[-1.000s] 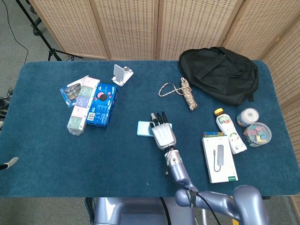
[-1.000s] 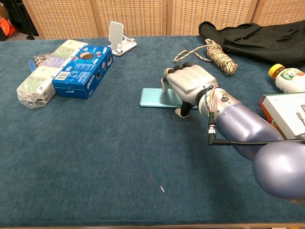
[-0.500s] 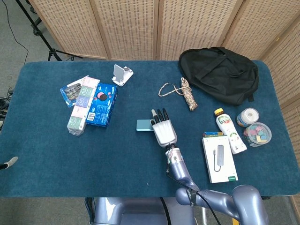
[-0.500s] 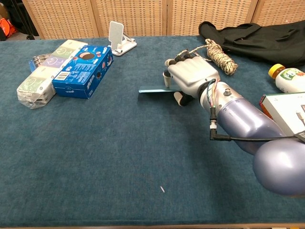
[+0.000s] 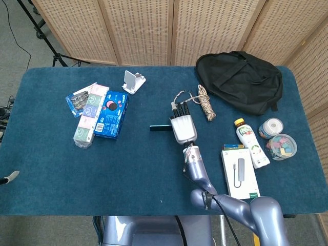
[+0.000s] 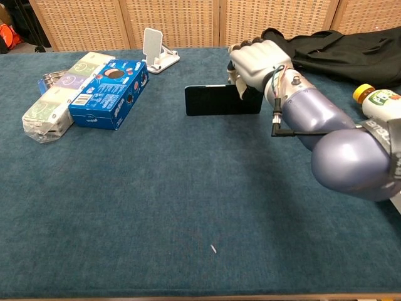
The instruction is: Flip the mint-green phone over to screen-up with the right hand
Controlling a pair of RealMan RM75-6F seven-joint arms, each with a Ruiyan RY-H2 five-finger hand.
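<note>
Blue felt covers the desk [image 5: 51, 169], where a black backpack [image 5: 241, 81] lies at the far right. The right hand [image 6: 254, 59] holds the mint-green phone [image 6: 216, 100] raised on its long edge above mid-desk, dark screen facing the chest camera, fingers [image 5: 180, 109] wrapped over its right end. A coiled rope [image 5: 203, 102] lies just beyond.

Right hand [image 6: 255, 61] raised, fingers [image 5: 180, 109] curled

Right hand [image 6: 255, 59] lifted mint-green phone [image 6: 222, 100] off bench, tipped from flat to on-edge; dark screen faces chest camera.
</note>
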